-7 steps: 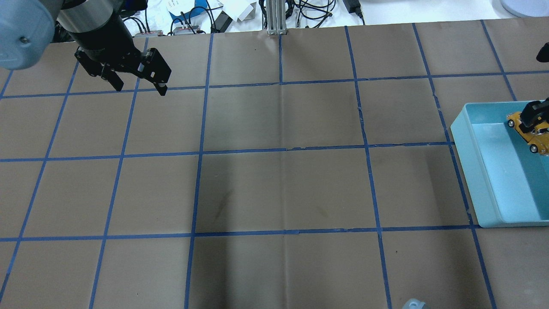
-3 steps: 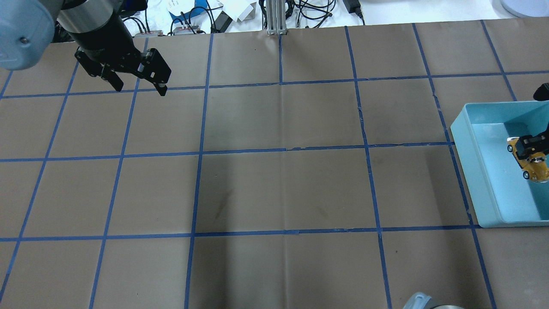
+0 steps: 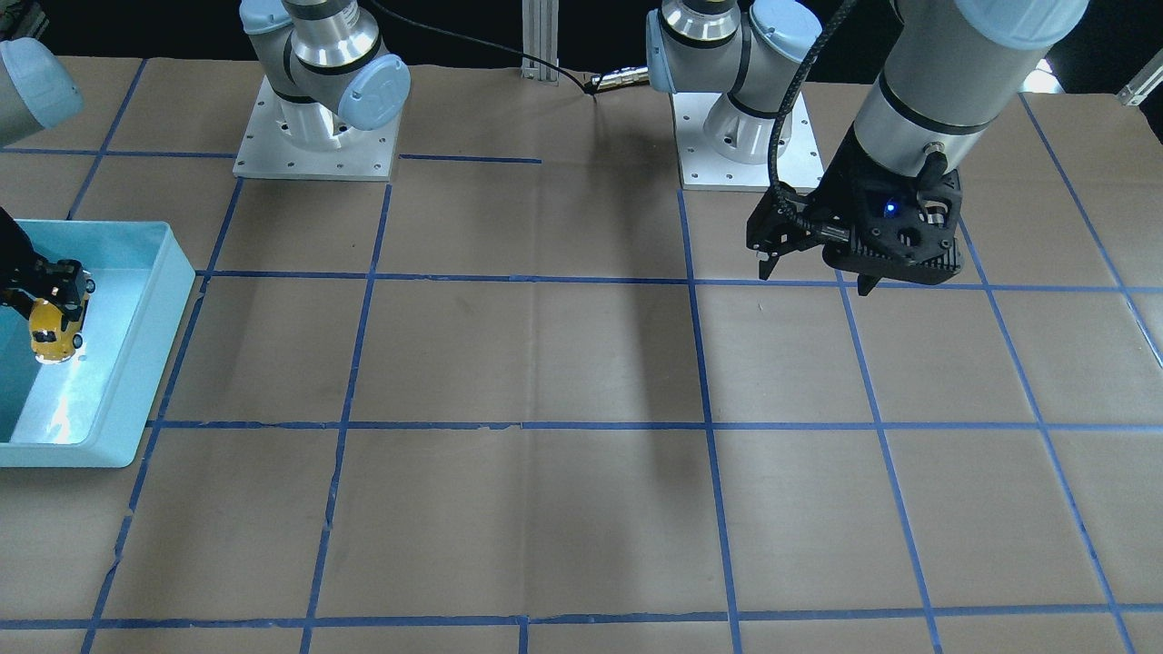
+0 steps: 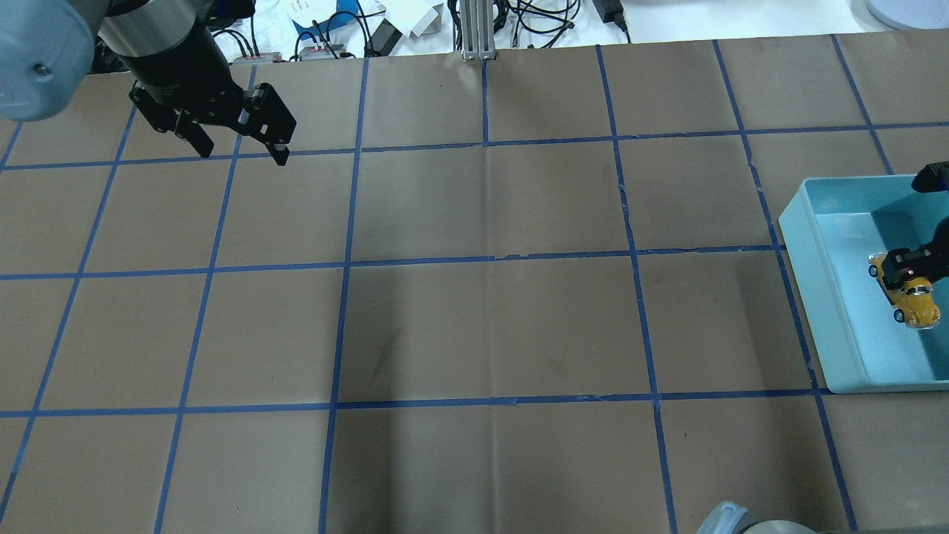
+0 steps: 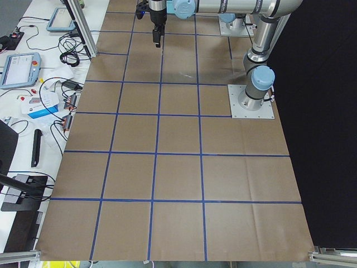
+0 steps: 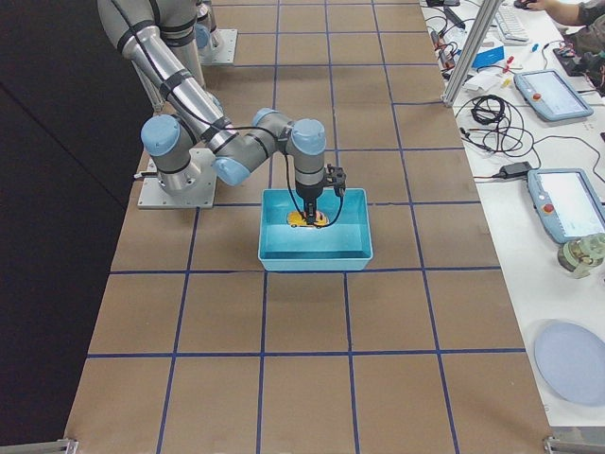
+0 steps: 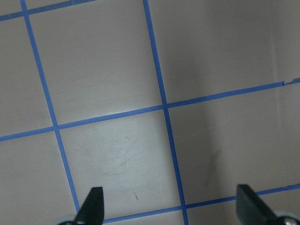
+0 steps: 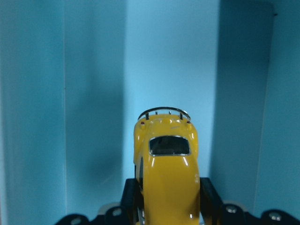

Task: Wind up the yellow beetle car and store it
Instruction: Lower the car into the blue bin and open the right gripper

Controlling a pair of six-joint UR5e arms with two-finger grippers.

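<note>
The yellow beetle car point(image 4: 918, 302) is inside the light blue box point(image 4: 802, 248) at the table's right end. My right gripper point(image 4: 906, 271) is shut on the car's sides and holds it low over the box floor; I cannot tell whether the wheels touch. The right wrist view shows the car point(image 8: 168, 168) between the fingers point(image 8: 208, 192) with the box floor ahead. It also shows in the front view point(image 3: 54, 327) and the right side view point(image 6: 307, 219). My left gripper point(image 4: 241, 152) is open and empty, hovering over the far left of the table point(image 7: 171, 208).
The box walls point(image 3: 136, 363) stand clear of the car on its left and right. Cables and devices point(image 4: 334, 30) lie beyond the table's far edge. The two arm bases point(image 3: 313, 136) stand at the robot's side. Blue tape lines grid the brown table.
My right gripper has carried the car down and towards the robot, lower into the blue box. My left gripper has not moved.
</note>
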